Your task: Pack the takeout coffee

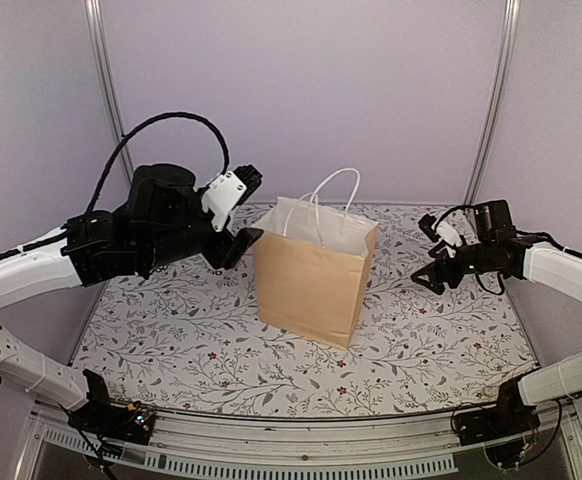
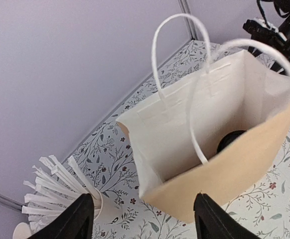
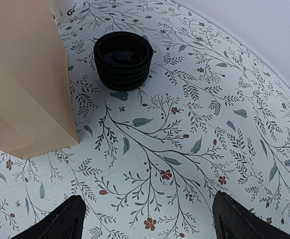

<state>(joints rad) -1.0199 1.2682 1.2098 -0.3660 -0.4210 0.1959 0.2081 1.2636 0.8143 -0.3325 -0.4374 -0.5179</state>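
Note:
A brown paper bag (image 1: 311, 275) with white handles stands open in the middle of the table. In the left wrist view the bag (image 2: 244, 169) shows its white inside, and a round black lid (image 2: 230, 139) sits at its bottom; this is the takeout coffee, its white body hidden by the bag wall. My left gripper (image 1: 249, 210) is open and empty, raised just left of the bag's mouth (image 2: 145, 219). My right gripper (image 1: 429, 250) is open and empty over bare table right of the bag (image 3: 147, 221).
A stack of black lids (image 3: 123, 59) stands on the floral table cover (image 3: 195, 124) behind the bag's right side (image 3: 20, 74). A white cup with dark print (image 3: 65, 10) peeks in at the top edge. A cup of wrapped straws (image 2: 55, 186) stands left of the bag.

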